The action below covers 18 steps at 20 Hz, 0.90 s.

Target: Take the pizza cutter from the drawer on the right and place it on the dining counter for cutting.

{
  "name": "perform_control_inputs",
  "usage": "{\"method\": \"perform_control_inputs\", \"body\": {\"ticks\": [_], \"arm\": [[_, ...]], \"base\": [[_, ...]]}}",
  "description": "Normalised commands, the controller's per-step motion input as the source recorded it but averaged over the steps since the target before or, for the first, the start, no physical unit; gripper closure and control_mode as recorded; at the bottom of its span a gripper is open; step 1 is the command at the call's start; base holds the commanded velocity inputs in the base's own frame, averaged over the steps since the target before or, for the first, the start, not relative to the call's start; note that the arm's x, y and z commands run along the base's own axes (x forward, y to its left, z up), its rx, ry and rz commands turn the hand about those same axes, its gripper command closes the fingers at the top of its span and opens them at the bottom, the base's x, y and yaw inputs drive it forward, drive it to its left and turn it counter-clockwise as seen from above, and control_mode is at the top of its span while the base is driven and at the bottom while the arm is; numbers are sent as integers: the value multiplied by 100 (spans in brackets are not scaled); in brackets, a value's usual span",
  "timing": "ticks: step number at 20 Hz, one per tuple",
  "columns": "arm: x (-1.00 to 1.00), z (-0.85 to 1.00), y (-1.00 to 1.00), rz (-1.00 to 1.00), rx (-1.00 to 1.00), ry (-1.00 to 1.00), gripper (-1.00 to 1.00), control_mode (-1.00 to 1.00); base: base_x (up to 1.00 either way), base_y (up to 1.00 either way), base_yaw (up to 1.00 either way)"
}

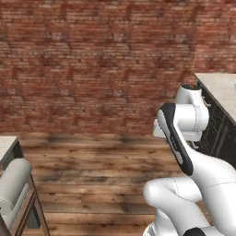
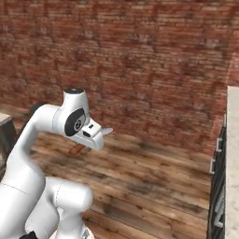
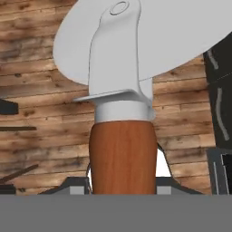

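Observation:
The pizza cutter (image 3: pixel 121 149) rises close before the hand camera, with a reddish-brown handle and a broad grey wheel (image 3: pixel 136 41) above it. My gripper (image 3: pixel 121 183) is shut on that handle. In the right base view the handle (image 2: pixel 77 150) pokes out below the hand, held in the air over the wooden floor. A kitchen counter (image 1: pixel 223 90) lies at the right, a beige stone top over dark cabinet doors (image 2: pixel 217 186) with slim silver handles. The drawer is out of view.
A brick wall (image 1: pixel 92 60) closes the back, with a wooden plank floor (image 2: pixel 149 182) in front of it. At the lower left stand a grey rounded object (image 1: pixel 14 184) on a wooden frame and a corner of the dining counter (image 1: pixel 5 143).

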Motion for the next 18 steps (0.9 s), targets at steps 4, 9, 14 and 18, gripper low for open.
{"method": "perform_control_inputs", "body": {"ticks": [4,9,14,18], "arm": [[0,0,0,0,0,0,100,100],[0,0,0,0,0,0,100,100],[0,0,0,0,0,0,100,100],[0,0,0,0,0,0,100,100]], "base": [[0,30,95],[5,3,91],[31,-9,78],[44,-4,72]]}}
